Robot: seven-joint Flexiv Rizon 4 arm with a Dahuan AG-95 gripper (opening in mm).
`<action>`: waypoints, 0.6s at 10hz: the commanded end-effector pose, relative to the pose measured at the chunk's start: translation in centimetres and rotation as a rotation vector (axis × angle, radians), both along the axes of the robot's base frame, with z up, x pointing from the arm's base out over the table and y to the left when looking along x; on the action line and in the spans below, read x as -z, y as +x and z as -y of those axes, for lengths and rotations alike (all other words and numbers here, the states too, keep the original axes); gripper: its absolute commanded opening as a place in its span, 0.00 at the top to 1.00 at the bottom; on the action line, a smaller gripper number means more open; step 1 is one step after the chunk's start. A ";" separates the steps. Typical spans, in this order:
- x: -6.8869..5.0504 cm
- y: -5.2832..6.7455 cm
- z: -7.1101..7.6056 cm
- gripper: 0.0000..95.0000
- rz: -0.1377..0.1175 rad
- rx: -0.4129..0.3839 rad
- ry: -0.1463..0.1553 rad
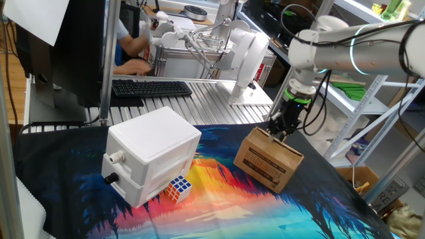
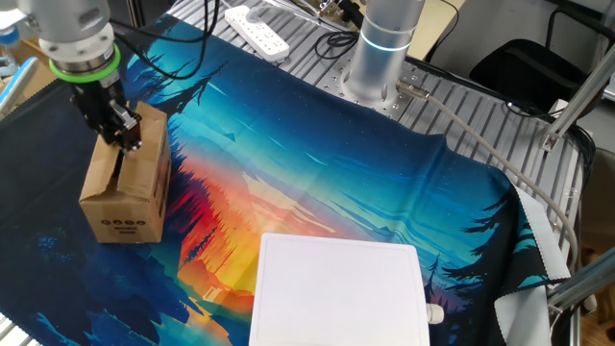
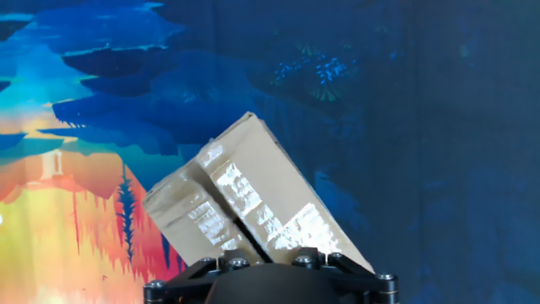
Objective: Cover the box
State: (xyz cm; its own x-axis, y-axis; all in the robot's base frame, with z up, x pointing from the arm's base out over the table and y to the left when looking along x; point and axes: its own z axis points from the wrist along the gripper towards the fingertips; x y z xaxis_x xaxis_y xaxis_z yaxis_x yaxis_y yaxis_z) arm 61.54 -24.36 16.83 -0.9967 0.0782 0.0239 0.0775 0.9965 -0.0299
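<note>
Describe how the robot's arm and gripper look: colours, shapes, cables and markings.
The arm is built of rounded white segments with a glowing blue-green ring at a joint. A bright green band circles the wrist above the black gripper. Black cables loop beside the wrist. The other fixed view shows a silver cylindrical base, also with a light ring.

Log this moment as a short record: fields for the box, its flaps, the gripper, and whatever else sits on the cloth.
box: brown cardboard carton, on the printed cloth
flaps: folded down, seam visible in the hand view
gripper: at the carton's top; open or shut cannot be told
other things: white plastic box with a Rubik's cube beside it
off the cloth: keyboard
</note>
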 end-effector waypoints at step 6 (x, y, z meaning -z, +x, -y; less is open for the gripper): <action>-5.6 -2.1 1.8 0.60 -0.007 0.190 -0.041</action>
State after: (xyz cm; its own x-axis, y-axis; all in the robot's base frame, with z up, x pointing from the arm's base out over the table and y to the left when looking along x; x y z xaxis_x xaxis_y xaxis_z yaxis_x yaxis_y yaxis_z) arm 59.69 -26.07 22.24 -0.9658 0.2582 0.0246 0.2560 0.9642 -0.0687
